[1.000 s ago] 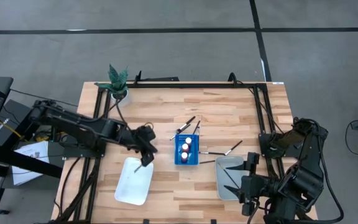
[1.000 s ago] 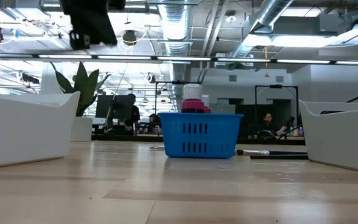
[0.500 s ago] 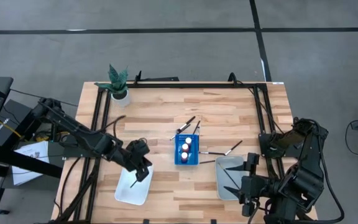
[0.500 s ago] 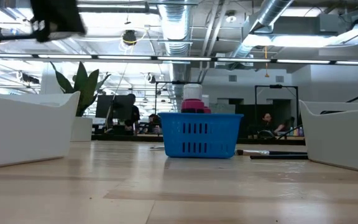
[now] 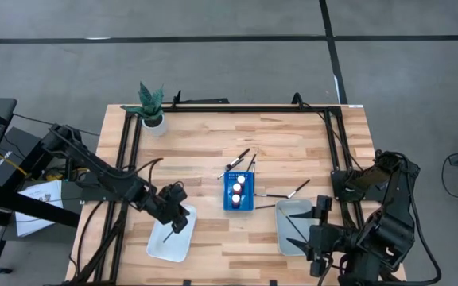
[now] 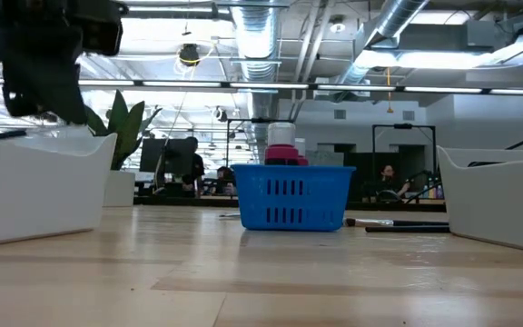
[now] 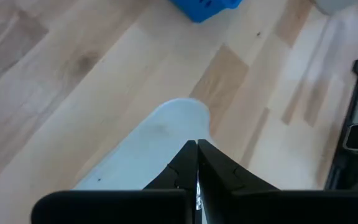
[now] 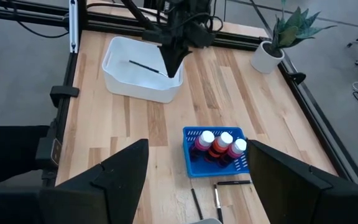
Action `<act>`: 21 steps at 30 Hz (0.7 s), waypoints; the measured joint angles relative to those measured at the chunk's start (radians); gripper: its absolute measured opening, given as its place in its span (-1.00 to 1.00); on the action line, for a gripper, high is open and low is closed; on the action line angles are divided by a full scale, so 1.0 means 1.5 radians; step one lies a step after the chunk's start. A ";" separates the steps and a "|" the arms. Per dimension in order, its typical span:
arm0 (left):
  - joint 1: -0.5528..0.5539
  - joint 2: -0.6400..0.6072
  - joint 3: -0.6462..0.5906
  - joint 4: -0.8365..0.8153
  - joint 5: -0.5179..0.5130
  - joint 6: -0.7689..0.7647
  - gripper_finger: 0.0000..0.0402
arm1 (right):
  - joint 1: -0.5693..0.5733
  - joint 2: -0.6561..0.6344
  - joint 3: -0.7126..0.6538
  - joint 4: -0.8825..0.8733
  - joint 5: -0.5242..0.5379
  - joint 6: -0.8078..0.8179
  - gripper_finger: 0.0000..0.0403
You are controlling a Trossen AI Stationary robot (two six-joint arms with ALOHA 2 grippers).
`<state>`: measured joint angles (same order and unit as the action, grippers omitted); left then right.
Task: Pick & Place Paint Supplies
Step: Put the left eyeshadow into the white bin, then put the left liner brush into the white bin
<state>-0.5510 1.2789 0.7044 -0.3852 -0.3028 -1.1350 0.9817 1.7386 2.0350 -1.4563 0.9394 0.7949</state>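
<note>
My left gripper point(image 5: 175, 226) is shut on a thin dark brush point(image 8: 145, 66) and hangs low over the white tray point(image 5: 159, 246) at the near left. The low view shows it as a dark shape point(image 6: 44, 64) above the tray's wall point(image 6: 34, 186). The blue rack point(image 5: 238, 192) in the table's middle holds three red bottles with white caps point(image 8: 217, 144). Several brushes point(image 5: 238, 156) lie on the wood around it. My right gripper point(image 8: 197, 186) stands open high over the grey tray point(image 5: 283, 238) at the near right, touching nothing. My left gripper pinches the brush at one end point(image 8: 164, 72) between its two shut fingers, which slant down from above. The brush reaches away from the fingertips into the white tray. Whether its free end point(image 8: 131, 61) rests on the tray floor cannot be told.
A potted plant point(image 5: 151, 107) stands at the far left corner. A dark brush point(image 5: 294, 230) lies in the grey tray. Black frame rails point(image 5: 131, 151) run along the table's left, right and far sides. Bare wood lies between the white tray and the blue rack.
My left gripper has gone toward the table's near edge and down, staying shut on the brush. It has come from the white tray's far end to low over the tray's middle, and its wrist has rolled somewhat.
</note>
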 joint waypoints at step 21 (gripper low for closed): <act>0.015 0.000 -0.054 0.079 0.003 -0.016 -0.74 | 0.000 0.000 0.000 -0.001 0.000 0.001 0.32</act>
<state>-0.5289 1.2789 0.6228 -0.2672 -0.2989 -1.1592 0.9817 1.7386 2.0350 -1.4570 0.9394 0.7966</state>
